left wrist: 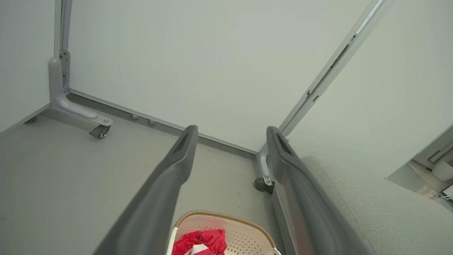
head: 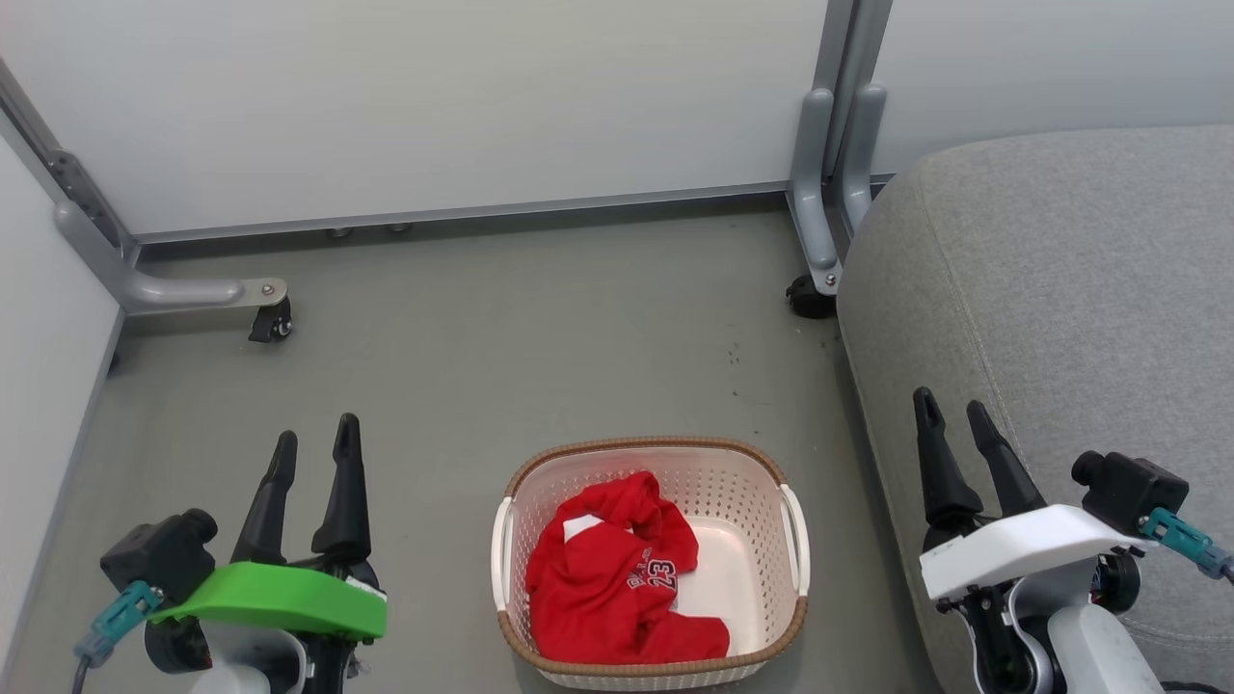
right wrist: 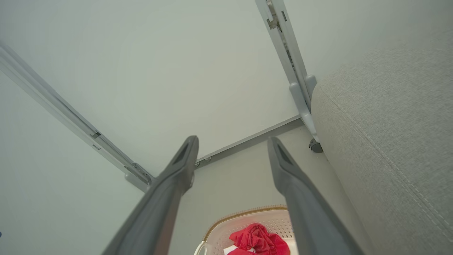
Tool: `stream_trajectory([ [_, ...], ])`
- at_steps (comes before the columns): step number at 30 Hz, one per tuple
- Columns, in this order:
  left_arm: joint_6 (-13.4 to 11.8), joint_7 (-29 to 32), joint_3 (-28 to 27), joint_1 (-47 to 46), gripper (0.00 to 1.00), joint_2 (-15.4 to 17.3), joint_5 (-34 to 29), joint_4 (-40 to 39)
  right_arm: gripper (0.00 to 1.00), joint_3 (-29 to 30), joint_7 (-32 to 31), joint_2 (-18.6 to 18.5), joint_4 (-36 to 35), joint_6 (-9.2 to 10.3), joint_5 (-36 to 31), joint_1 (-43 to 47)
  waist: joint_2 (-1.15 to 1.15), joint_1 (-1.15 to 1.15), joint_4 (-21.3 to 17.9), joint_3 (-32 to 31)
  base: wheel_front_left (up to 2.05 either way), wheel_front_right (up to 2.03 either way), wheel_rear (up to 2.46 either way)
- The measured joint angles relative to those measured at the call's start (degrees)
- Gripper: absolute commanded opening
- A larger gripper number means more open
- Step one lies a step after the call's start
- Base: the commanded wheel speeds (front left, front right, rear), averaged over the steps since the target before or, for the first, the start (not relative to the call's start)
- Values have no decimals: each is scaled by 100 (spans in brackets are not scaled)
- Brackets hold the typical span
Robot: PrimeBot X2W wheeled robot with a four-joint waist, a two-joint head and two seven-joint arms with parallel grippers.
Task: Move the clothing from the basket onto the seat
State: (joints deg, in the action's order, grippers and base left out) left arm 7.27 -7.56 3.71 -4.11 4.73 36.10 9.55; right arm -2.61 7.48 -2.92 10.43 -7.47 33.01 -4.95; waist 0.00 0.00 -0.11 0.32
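Red clothing [head: 617, 578] well clear of fingers [head: 343, 482]

Top of basket [head: 651, 449] open to you: nothing above clothing [head: 617, 578]. Free floor [head: 463, 357] at 12 o'clock of basket, up to partition wall [head: 434, 106]. Edge of seat [head: 1060, 289] near at 3 o'clock, only narrow floor strip between; your right hand [head: 951, 401] sits just beside that edge. At 1 o'clock partition foot [head: 818, 251] with caster; second partition foot [head: 207, 291] at 10 o'clock.
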Motion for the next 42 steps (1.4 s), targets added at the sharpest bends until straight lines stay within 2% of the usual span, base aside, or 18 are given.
stream_trajectory([
  [20,3,-274,38,52,100,-1,-1248,201,100,-76,170,16,29,0,-1207,0,0,0,0,8,0,0,0],
  [42,4,-544,27,112,100,-42,-2282,506,100,-80,171,16,32,-1,-2083,26,0,0,-9,16,0,0,0],
])
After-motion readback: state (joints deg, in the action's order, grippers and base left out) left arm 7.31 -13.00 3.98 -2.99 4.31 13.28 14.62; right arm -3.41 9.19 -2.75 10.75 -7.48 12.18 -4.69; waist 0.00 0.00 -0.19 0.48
